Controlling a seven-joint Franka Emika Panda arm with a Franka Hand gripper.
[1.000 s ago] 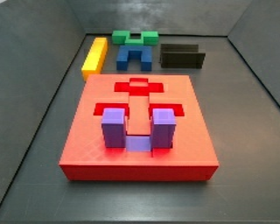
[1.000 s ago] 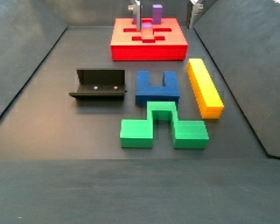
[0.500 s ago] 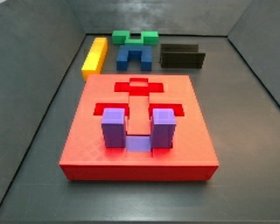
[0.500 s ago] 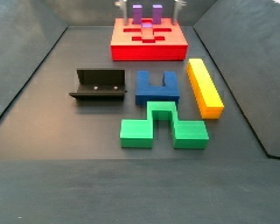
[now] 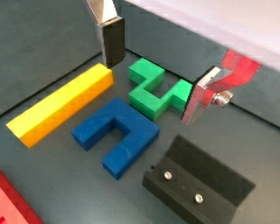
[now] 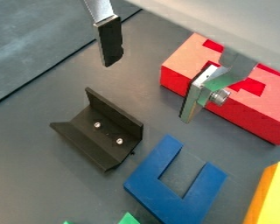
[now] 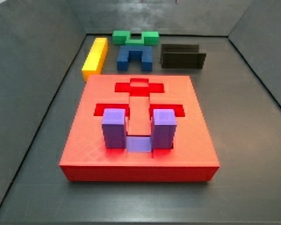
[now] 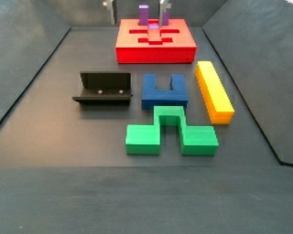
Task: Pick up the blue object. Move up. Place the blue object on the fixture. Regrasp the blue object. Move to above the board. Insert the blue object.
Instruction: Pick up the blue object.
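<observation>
- Both wrist views show my gripper (image 5: 157,74) spread wide and empty, hanging above the floor.
- I see the blue object (image 5: 116,134) flat on the floor under it, between the yellow bar (image 5: 60,106) and the fixture (image 5: 201,183), just beside the green block (image 5: 157,86).
- In a side view, the board (image 7: 137,132) carries the purple block (image 7: 136,129), well apart from the blue object (image 7: 134,58).

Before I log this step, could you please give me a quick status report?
Gripper open, empty, above the floor pieces. Dark blue U-shaped block flat on floor, ungrasped, beside the green block and black fixture. Nothing blocking it.
</observation>
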